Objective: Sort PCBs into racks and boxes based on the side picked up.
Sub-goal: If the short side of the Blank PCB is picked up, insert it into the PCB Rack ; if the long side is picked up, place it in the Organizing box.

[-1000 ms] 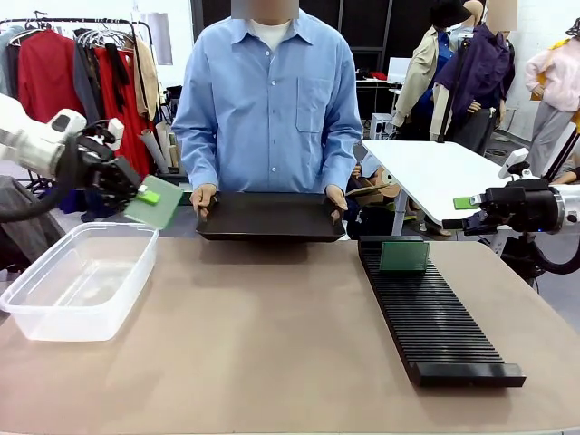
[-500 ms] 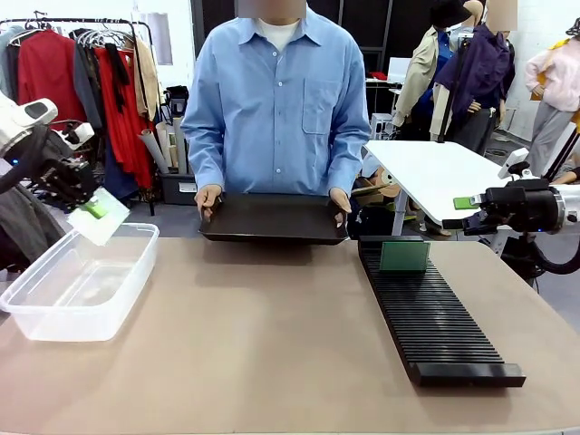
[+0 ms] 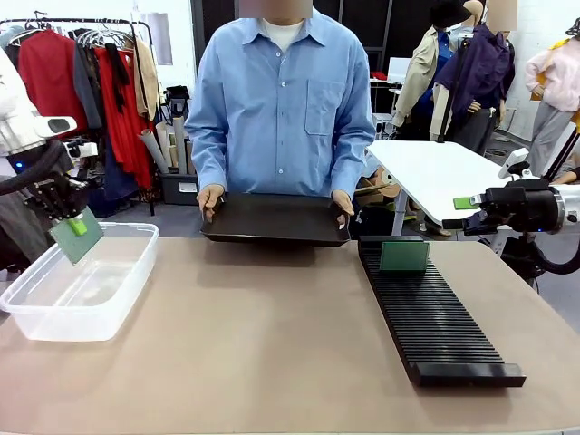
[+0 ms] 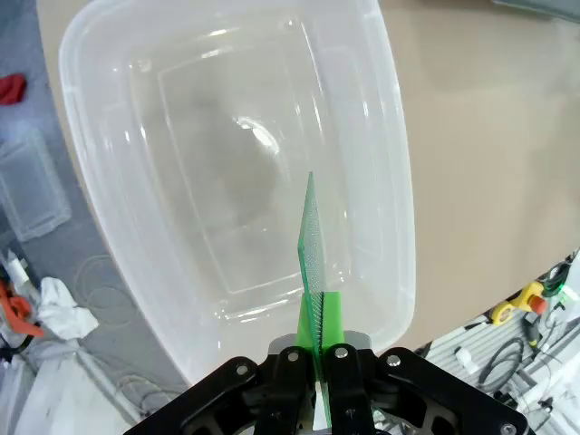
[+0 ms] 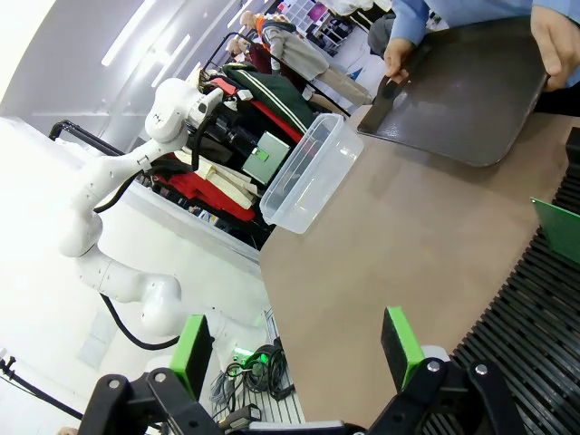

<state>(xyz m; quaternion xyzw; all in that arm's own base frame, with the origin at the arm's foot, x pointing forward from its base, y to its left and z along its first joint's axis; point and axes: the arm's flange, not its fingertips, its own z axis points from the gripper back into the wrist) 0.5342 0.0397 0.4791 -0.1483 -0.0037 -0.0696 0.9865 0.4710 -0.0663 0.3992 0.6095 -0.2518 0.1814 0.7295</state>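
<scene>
Black slotted rack lies nearest on the tan table, one green PCB upright at its far end. Right gripper hangs spread beside it. Left gripper pinches another PCB above the clear box. Beyond, a person's hands hold a black tray.

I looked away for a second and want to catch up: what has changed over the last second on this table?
The left claw, still shut on a PCB, swung toward the robot's left and down, bringing the board over the clear box. Unchanged: the right claw open at the right side, one PCB standing in the black rack, the person's hands on the black tray.
</scene>
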